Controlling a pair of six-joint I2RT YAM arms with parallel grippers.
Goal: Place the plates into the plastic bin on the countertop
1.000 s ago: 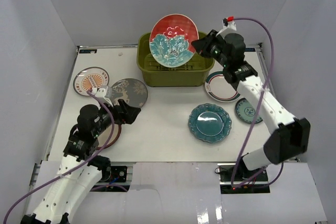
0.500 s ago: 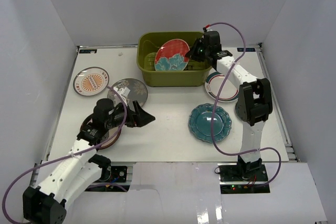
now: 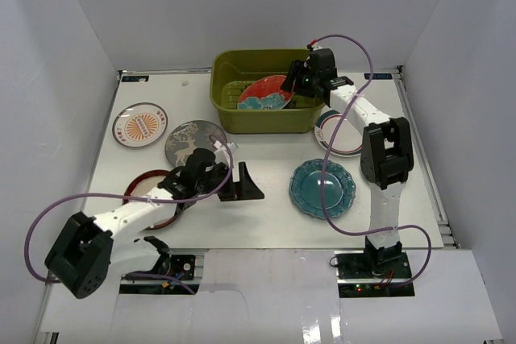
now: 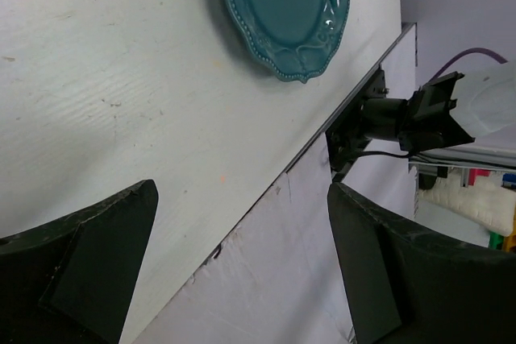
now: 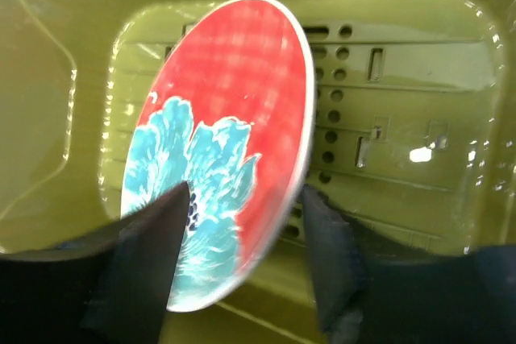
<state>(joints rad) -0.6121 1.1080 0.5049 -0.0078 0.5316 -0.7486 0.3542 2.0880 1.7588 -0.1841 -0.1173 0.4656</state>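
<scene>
Red plate [image 5: 230, 118] tilts inside green bin [image 5: 64, 54], between parted fingers [image 5: 145, 271] of right hand [image 5: 246, 195].

White walls [image 3: 56, 78] enclose three sides. A black strip [image 3: 135, 79] lies far left; a metal rail [image 3: 274, 255] lines the near edge.

Red plate [image 3: 264, 93] down into bin [image 3: 242, 121] — right hand [image 5: 242, 223] parting (left hand [image 3: 246, 184] swung right).

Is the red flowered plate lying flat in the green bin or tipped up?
Tipped. The red plate sits inside the bin, its face angled to the slotted floor, between the fingers of the right gripper.
</scene>
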